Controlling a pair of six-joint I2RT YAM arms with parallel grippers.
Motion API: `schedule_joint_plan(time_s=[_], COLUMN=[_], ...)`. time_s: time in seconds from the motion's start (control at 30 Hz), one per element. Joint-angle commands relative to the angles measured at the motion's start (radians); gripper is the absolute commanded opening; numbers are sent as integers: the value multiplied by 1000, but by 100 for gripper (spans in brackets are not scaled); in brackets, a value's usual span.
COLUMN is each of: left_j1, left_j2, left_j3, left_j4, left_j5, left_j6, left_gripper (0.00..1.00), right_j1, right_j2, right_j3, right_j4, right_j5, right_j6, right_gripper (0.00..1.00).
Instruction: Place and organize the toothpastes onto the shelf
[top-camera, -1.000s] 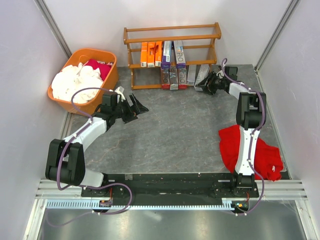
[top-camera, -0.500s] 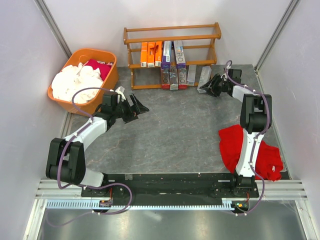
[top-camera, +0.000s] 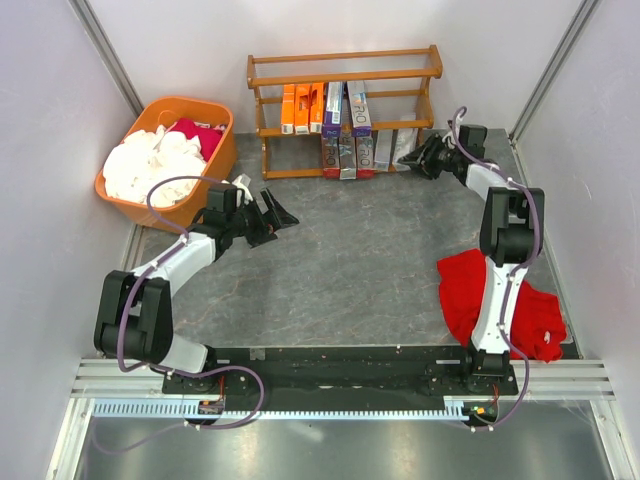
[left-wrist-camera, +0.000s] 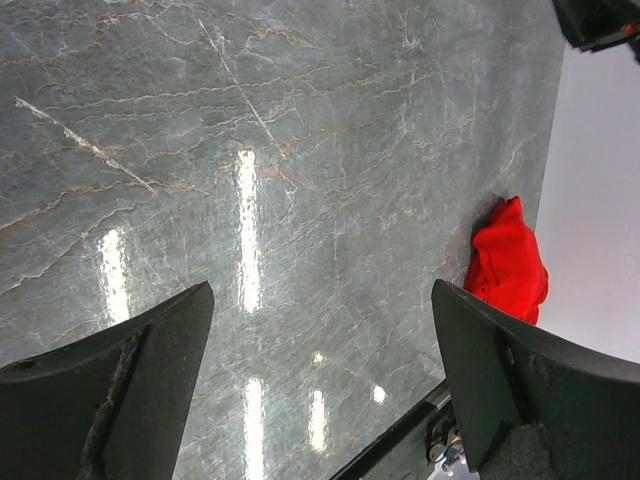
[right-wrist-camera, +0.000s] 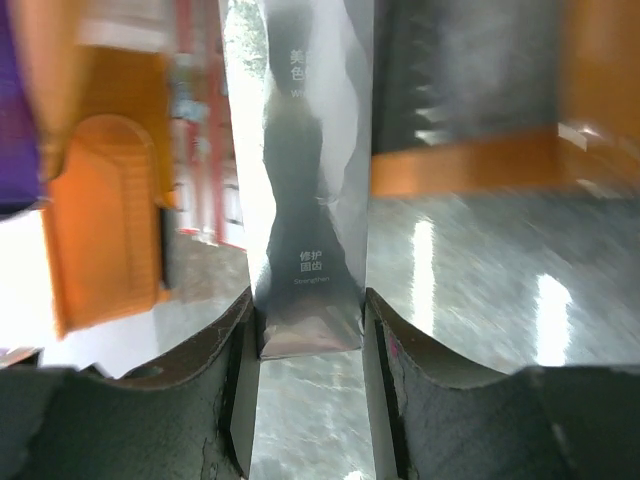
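The right gripper (right-wrist-camera: 308, 322) is clamped on the near end of a silver-grey carton (right-wrist-camera: 310, 190), one finger pressed to each long side, and in the top view it sits at about 1 o'clock on the surface (top-camera: 370, 250), right at the lower right end of the shelf (top-camera: 345, 72). The step in hand looks like the placing of this carton into the bottom tier, to the right of the boxes already standing there. The next move probably calls for sliding it in straight and upright beside its neighbours, then letting go without knocking the row. The carton is long, slim and glossy, with small pale lettering down its face; its far end blurs against the orange wood. The other toothpastes (top-camera: 340, 125) stand at 12 o'clock on the shelf: orange and purple-and-white ones on the middle tier, red-and-silver and grey ones below; the top tier is bare. The left gripper (top-camera: 272, 215) hangs with its jaws spread wide and nothing between them, at about 10 o'clock, well apart from the shelf.
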Motion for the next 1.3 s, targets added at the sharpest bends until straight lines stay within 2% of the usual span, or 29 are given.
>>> schedule_joint_plan(time_s=[0.0,0.13,0.37,0.5,0.53,0.57,0.63,0.67,0.77,0.97,1.13,1.27], left_j1=[-4,-4,-4,-4,-4,-4,-4,-4,-4,-6,-7,-7], left_j2=[8,14,24,28,28,28,27,27,21,-2,-53,-93], left_j3=[24,28,31,33,33,34,33,31,28,22,2,-13], left_j4=[39,38,39,39,38,38,39,38,38,39,75,89], left_j5=[23,25,25,23,25,26,28,28,28,28,31,26], left_j6=[27,31,32,32,34,35,37,38,40,44,64,70], left_gripper=[97,97,97,97,97,97,98,98,98,98,100,100], right_j1=[28,28,11,6,5,5,6,6,6,5,8,29], right_j2=[89,147,198,211,213,208,190,161,94,-37,-198,-321], right_j3=[146,226,277,290,287,283,239,220,139,-22,-254,-407], right_j4=[47,-11,-14,-22,-26,-27,-28,-28,-27,-4,113,135], right_j5=[-114,-120,-105,-94,-90,-88,-52,-38,30,111,120,159], right_j6=[11,15,48,52,52,46,31,20,-14,-43,-31,-49], right_gripper=[22,22,25,32,36,47,61,75,96,98,98,98])
